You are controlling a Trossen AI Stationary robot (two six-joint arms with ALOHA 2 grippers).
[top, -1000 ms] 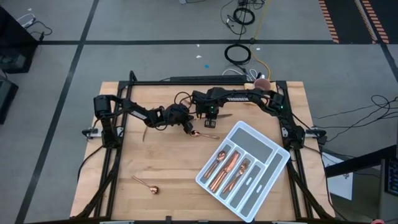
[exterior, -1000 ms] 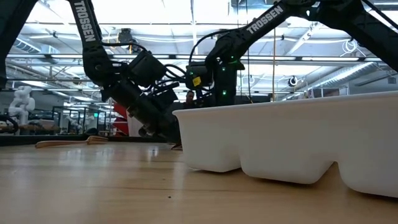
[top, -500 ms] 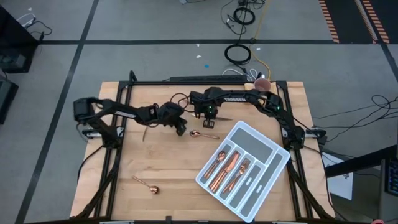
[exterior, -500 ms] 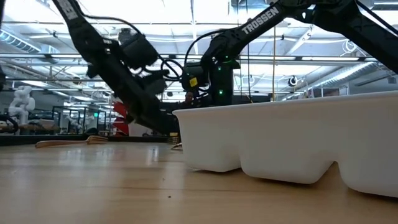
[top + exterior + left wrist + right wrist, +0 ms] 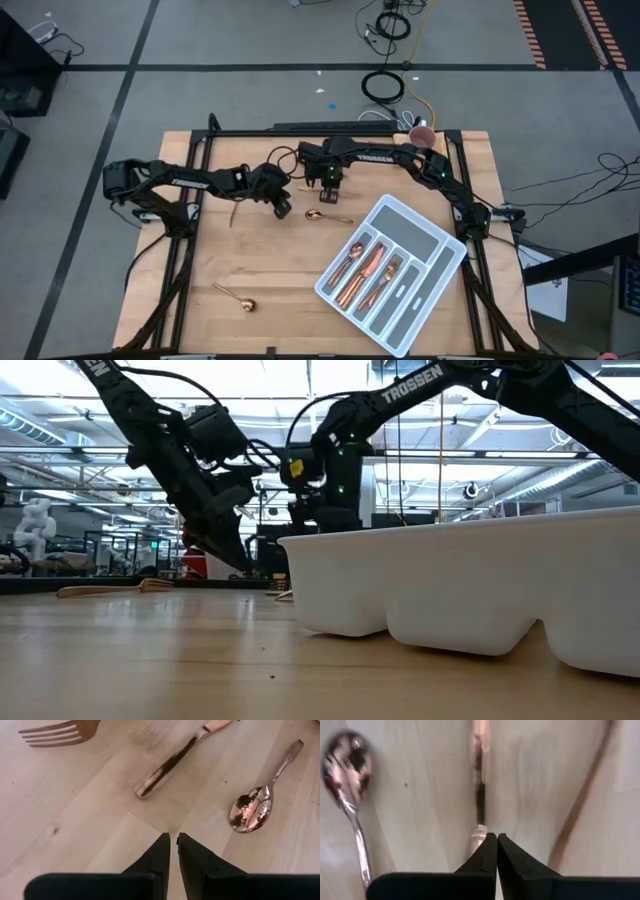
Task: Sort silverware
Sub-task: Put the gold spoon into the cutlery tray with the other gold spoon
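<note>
Flanking spoon [image 5: 326, 216]: left end effector [image 5: 283, 211] | knife [image 5: 172, 762] | tray [image 5: 440, 236] beside

You have two matte black jointed arms, the left arm [image 5: 190, 182] and the right arm [image 5: 400, 160], each lettered TROSSEN in white along a link. Loose black cables loop beside their wrists. Small green lights glow on the right one. Each arm's fingers [image 5: 192, 865] are black, tapering wedges.

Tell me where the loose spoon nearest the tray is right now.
In the high view the spoon lies on the table's middle, just off the tray's far-left corner, below and between the two grippers.
</note>
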